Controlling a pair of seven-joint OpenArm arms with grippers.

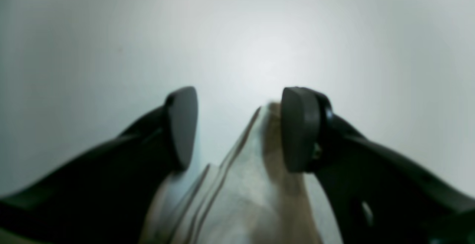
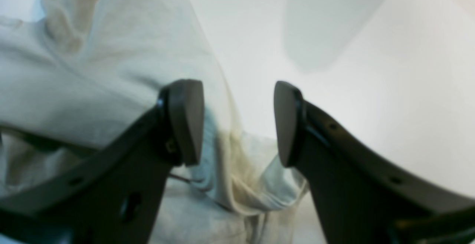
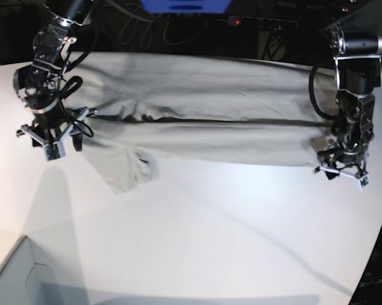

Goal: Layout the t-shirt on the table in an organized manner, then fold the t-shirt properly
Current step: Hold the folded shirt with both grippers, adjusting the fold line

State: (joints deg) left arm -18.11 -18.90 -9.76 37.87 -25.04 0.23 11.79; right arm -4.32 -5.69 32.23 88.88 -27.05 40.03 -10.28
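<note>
On the left side of the base view we see the right gripper (image 3: 57,136) hanging over the edge of the t-shirt (image 3: 197,108), close to a short sleeve that pokes out toward us. Up close, its two dark fingers (image 2: 185,121) stand wide apart, and soft grey-beige cloth lies under and between them, but nothing is pinched. In the near left corner sits the corner of a grey box (image 3: 16,273). The t-shirt is spread long across the far part of the white table (image 3: 210,235), with a dark fold line running along its middle. At the right end of the shirt we see the left gripper (image 3: 343,166), low by the table and just at the cloth's edge. Its fingers (image 1: 298,129) are wide apart too. A bunched bit of cloth (image 1: 245,184) rises between them and may touch one pad, but the picture is too blurry for us to be sure. It does not look squeezed.
</note>
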